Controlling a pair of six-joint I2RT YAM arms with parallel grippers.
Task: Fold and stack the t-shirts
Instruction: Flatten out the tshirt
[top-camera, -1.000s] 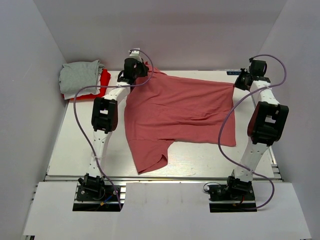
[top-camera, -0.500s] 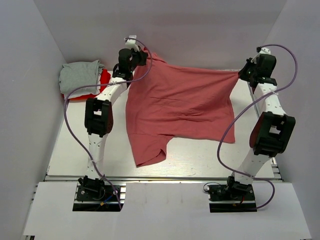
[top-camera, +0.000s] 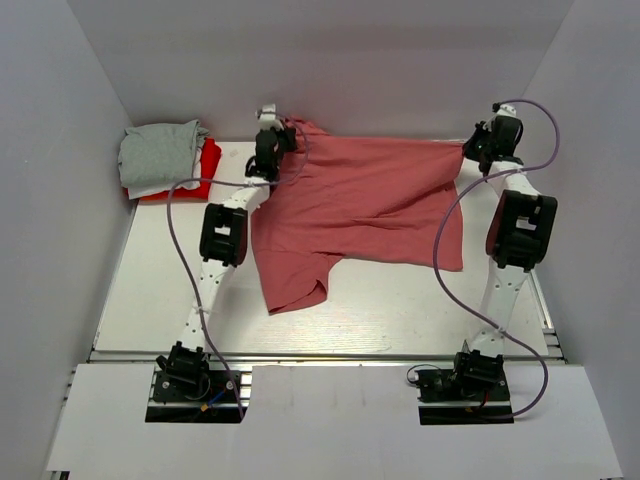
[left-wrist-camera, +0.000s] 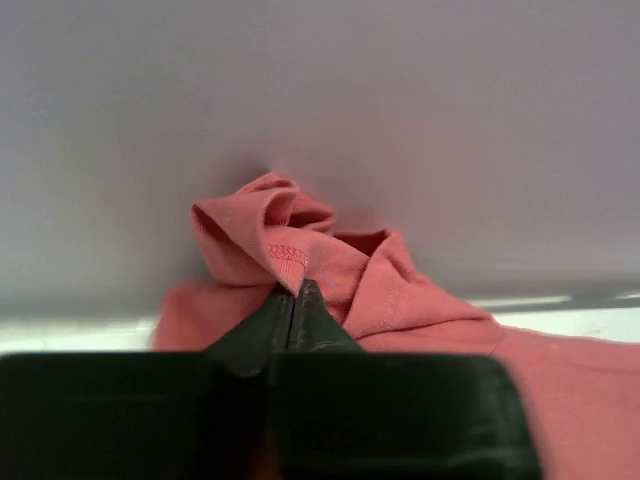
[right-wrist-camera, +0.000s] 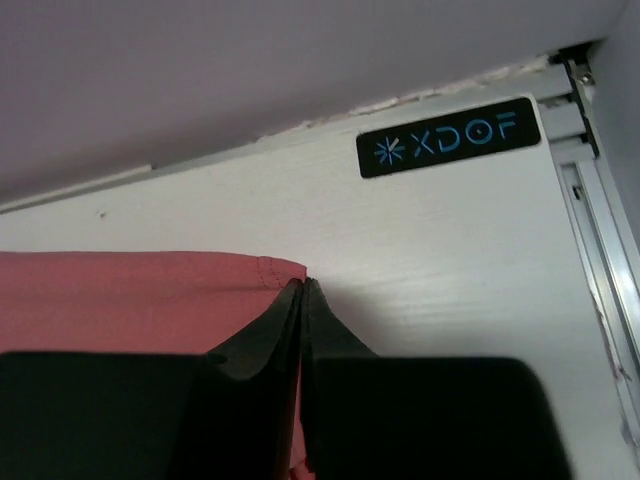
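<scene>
White table (top-camera: 400, 315) bears salmon t-shirt (top-camera: 370, 205), hem pointing right.

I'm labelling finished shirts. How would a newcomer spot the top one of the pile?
Go to the table's far left corner, left of the spread pink shirt. A small pile sits there; the grey shirt tops it, above the red shirt.

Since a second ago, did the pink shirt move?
Yes. The pink shirt has drawn back toward the far wall; its lowest sleeve now lies farther from the table's near edge.
</scene>
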